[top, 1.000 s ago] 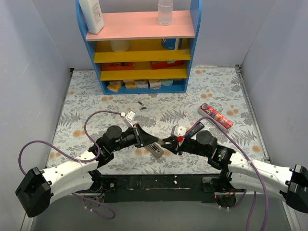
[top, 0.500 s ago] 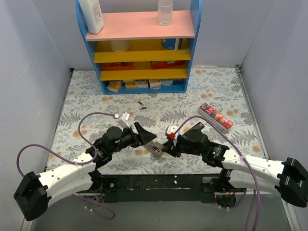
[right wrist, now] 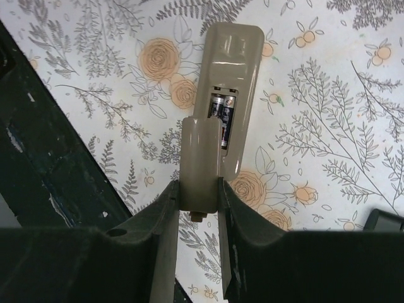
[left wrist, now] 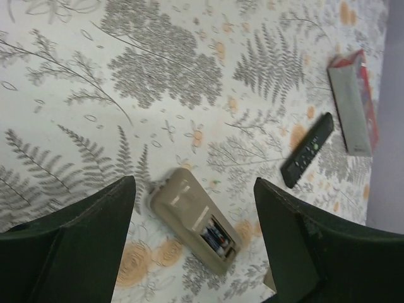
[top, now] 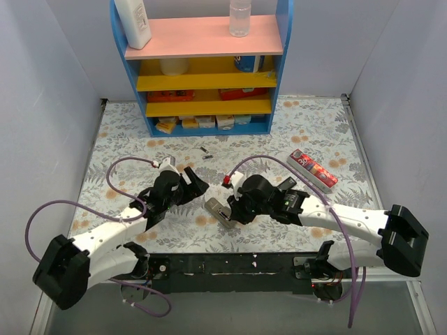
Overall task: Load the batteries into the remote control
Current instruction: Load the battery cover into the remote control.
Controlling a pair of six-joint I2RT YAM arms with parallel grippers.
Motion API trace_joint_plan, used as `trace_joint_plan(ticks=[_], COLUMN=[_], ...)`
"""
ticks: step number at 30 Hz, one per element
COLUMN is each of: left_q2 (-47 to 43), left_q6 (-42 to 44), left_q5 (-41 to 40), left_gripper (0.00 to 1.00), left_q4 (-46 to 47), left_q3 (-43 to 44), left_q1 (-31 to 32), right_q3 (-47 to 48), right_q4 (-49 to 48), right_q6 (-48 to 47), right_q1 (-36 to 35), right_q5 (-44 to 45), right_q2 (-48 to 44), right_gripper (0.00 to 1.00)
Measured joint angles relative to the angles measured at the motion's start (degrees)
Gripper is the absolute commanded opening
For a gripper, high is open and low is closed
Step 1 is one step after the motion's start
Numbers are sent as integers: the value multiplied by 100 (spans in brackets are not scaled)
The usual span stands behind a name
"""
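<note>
The remote control lies back up on the flowered mat, its battery bay uncovered. Two batteries sit side by side in the bay; the left wrist view also shows the remote control and these batteries. My right gripper is shut on the flat beige cover piece, held just over the remote's lower end and partly overlapping the bay. My left gripper hangs open above the remote, touching nothing; from the top it is up and left of the remote. Two more batteries lie loose near the shelf.
A slim black remote and a red-and-grey box lie to the right on the mat. A blue shelf unit with bottles and small boxes stands at the back. The black base rail runs along the near edge.
My left gripper opened and moved down and to the left, away from the remote. The right arm moved down, bringing the cover piece over the remote's end.
</note>
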State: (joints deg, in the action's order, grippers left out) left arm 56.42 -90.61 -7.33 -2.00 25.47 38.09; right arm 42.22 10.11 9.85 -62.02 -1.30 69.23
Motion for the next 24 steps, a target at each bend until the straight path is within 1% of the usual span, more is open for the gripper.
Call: trace_joint_plan(ticks=[2,4,6,9,10,12,16,24], left_q2=[426,866,1241,1655,1757,1910,2118,2135], left_q6=[94,195,280,389,424,461,496,468], left_q5=[267,509,763,1099,1185,1340,1569,1832], left_gripper=[72,69,65,63,59,57,56,56], left_q4=[153,319,496,791,887,1040,1239,1552], left_q3=[17,72,149,238,256,262,260,15], left_q1=[-372,-610,-680,-686,-684,-686,-686,-688], right_q3=[227,452,632,885,981,1176,1399,1714], right_q4=[286,522,688,933,1008,1134,1292,1423], right_q6=[111,212,271,356,372,391,422,487], right_q1=[0,2,0,0,2,2,2,0], right_q5=[96,162,219,267,267,278,308,337], right_q2=[229,463,671,979,1091,1340,1641,2116], right_gripper=[1,1,1,1,1,1,1,1])
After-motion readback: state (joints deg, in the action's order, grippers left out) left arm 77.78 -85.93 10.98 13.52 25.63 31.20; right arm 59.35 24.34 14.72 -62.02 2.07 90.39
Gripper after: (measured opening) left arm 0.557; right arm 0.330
